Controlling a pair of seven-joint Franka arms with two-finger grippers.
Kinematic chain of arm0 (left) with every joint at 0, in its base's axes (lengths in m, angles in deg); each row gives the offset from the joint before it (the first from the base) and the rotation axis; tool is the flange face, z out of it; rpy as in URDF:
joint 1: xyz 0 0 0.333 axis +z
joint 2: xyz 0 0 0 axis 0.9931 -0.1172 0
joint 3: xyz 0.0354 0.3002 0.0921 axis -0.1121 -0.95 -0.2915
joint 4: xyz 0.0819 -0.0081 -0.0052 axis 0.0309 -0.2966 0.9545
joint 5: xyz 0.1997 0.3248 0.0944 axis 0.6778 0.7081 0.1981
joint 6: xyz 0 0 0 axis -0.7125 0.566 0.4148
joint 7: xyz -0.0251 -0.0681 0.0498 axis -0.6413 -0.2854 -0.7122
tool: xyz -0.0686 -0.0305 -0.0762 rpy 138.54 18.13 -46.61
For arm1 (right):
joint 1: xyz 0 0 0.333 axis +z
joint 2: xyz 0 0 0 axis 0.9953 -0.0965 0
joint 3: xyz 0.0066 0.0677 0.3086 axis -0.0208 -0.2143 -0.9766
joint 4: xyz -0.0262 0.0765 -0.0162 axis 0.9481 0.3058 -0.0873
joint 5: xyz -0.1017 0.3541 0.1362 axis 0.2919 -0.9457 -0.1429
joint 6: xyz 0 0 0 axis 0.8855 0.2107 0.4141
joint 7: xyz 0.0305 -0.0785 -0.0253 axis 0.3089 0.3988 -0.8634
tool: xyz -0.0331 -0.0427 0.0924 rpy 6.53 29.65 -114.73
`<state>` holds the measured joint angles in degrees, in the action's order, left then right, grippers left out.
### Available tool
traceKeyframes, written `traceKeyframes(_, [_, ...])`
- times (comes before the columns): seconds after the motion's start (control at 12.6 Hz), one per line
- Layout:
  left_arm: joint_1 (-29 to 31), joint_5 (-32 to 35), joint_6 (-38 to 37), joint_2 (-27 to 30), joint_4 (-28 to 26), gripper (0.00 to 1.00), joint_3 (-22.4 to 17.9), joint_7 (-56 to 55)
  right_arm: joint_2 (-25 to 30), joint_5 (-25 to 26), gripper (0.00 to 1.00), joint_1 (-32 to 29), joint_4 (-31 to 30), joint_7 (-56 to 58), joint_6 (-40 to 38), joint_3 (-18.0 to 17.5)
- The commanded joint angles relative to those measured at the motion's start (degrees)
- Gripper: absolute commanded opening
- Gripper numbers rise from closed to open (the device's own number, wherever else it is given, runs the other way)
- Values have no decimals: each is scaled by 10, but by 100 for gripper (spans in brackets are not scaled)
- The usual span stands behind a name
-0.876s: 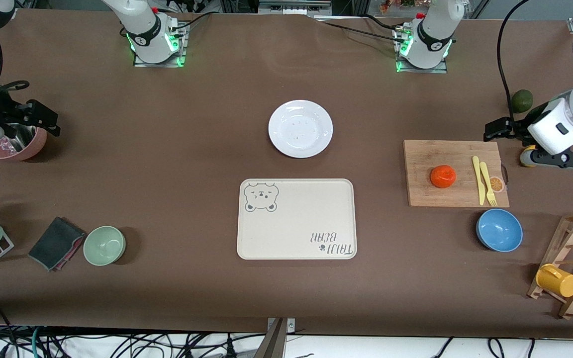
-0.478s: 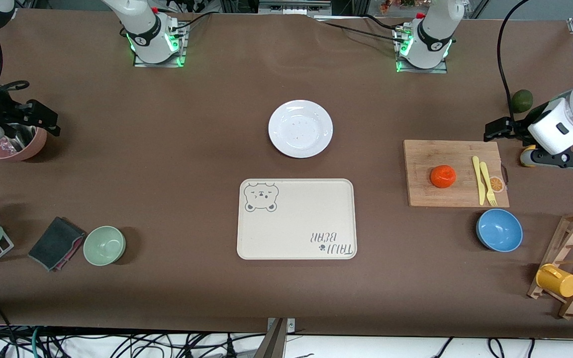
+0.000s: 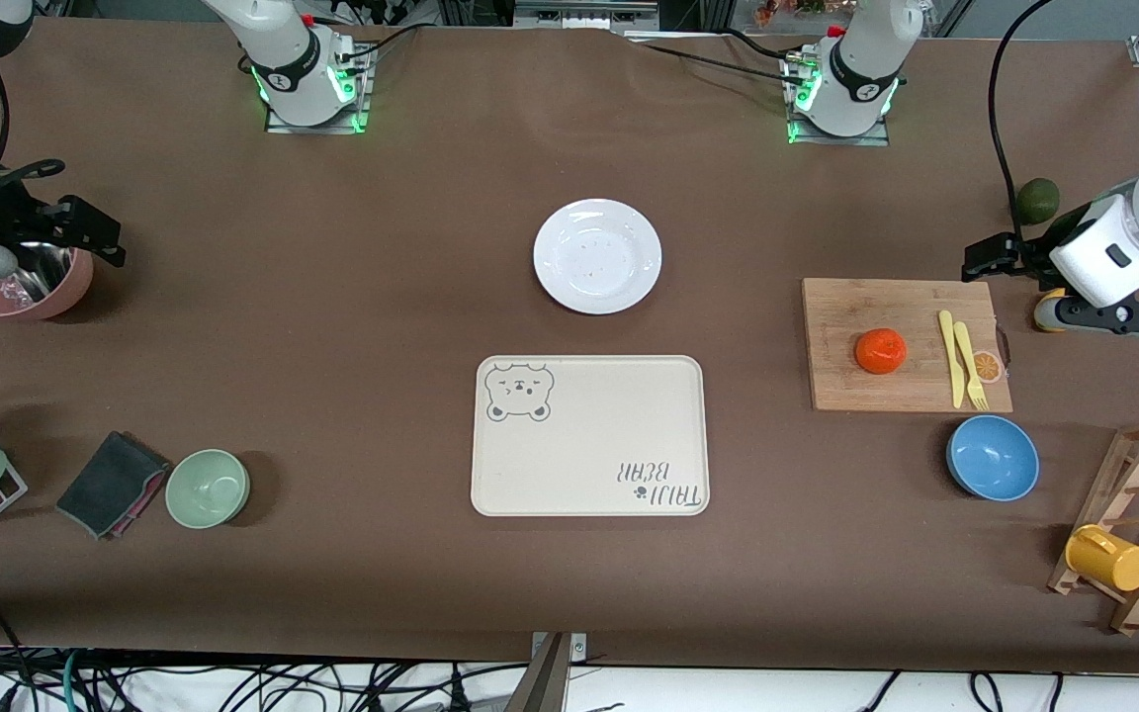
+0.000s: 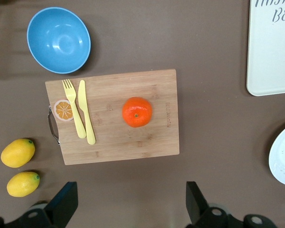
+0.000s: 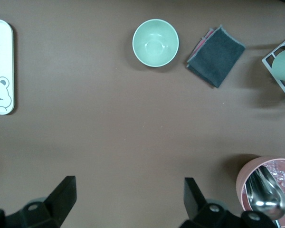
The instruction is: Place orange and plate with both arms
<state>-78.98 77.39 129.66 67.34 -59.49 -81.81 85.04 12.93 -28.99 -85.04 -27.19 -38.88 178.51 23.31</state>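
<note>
At the right arm's end of the table our right gripper (image 3: 85,232) hangs over the pink cup (image 3: 21,282) that holds a metal spoon (image 5: 266,192). In the right wrist view its 2 fingers (image 5: 61,197) stand wide apart with nothing between them. Nearer the front camera at that end lie a dark folded cloth (image 3: 113,484) and a pale green bowl (image 3: 208,488).

In the middle, the plate (image 3: 597,256) sits bare on the brown table (image 3: 352,326), and the beige bear-printed tray (image 3: 589,435) lies just nearer the front camera than it, the 2 apart.

Toward the left arm's end, the orange (image 3: 880,351) rests on the wooden cutting board (image 3: 846,307), with a yellow knife (image 3: 947,358) and yellow fork (image 3: 968,366) beside it on the same board. A blue bowl (image 3: 993,458) stands nearer the camera than the board. Our left gripper (image 3: 993,257) hovers at the board's edge farthest from the front camera, fingers (image 4: 62,202) spread wide and empty; 2 lemons (image 4: 18,153) lie below it, and a lime (image 3: 1036,201) sits close by.

We judge the task barely begun: both arms are at the approach step and neither thing is touched. Next, we expect the left gripper must travel over the orange and descend around it, while the right gripper has a long reach to the plate's rim. The tray looks like the probable destination, though we cannot confirm it.
</note>
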Motion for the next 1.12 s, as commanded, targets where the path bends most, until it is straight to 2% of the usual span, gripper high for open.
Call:
traceKeyframes(0.0, [0,12,-11,2,8,100,0,1,2,-3,100,1,-1,-2,-10,-4])
traceKeyframes(1.04, [0,12,-11,2,9,100,0,1,-15,-12,100,0,3,7,-15,-2])
